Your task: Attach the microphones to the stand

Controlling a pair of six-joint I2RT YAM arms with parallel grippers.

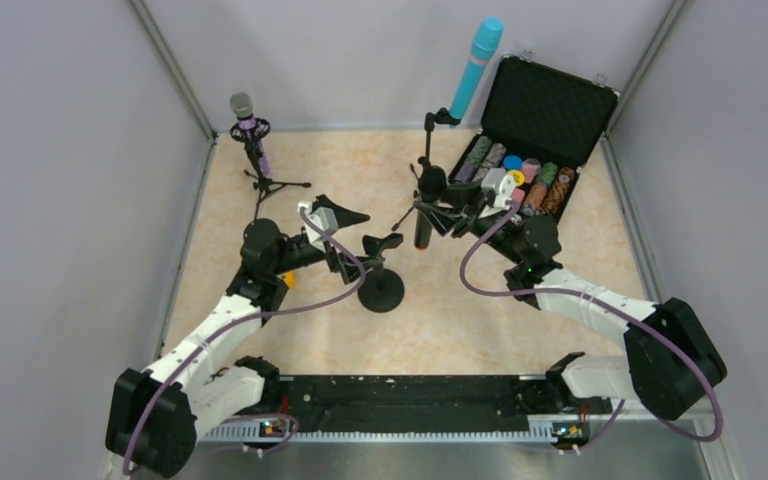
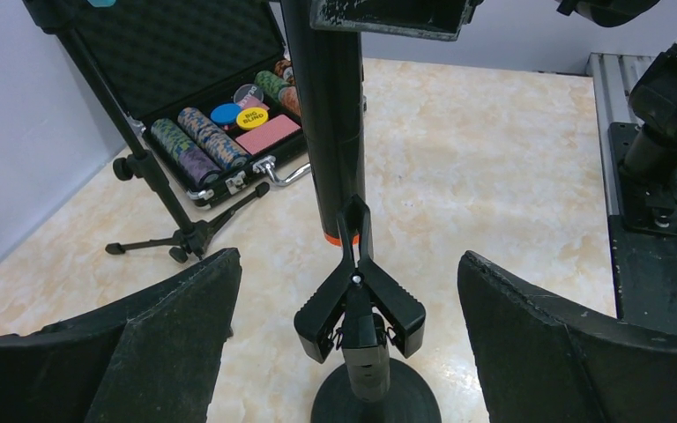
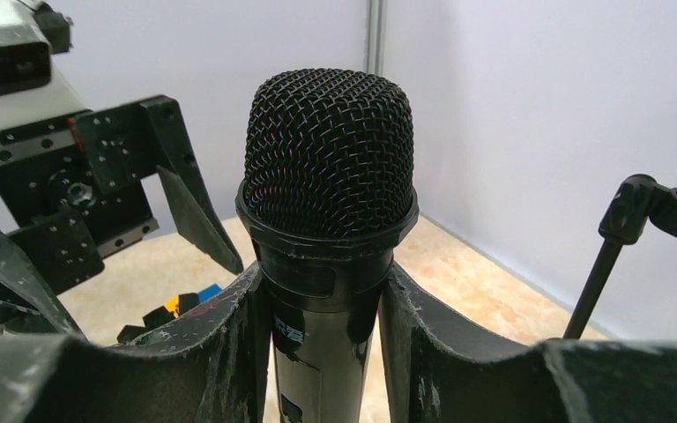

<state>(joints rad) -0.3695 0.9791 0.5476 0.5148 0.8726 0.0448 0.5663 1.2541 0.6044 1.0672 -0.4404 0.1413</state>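
Observation:
My right gripper [image 1: 438,208] is shut on the black microphone [image 1: 423,215] just below its mesh head [image 3: 329,150] and holds it upright, orange end [image 2: 339,236] down. The orange end hangs beside the closed spring clip [image 2: 359,300] of a round-based stand [image 1: 381,290]. My left gripper [image 2: 359,348] is open, with its fingers either side of the clip's handles and apart from them. The purple microphone [image 1: 247,122] sits in a small tripod stand at the back left. The light blue microphone [image 1: 475,62] sits in a tripod stand at the back middle.
An open black case of poker chips [image 1: 540,130] lies at the back right, behind my right arm; it also shows in the left wrist view [image 2: 212,97]. The blue microphone's tripod legs [image 2: 185,238] spread near it. Grey walls close in the back and sides.

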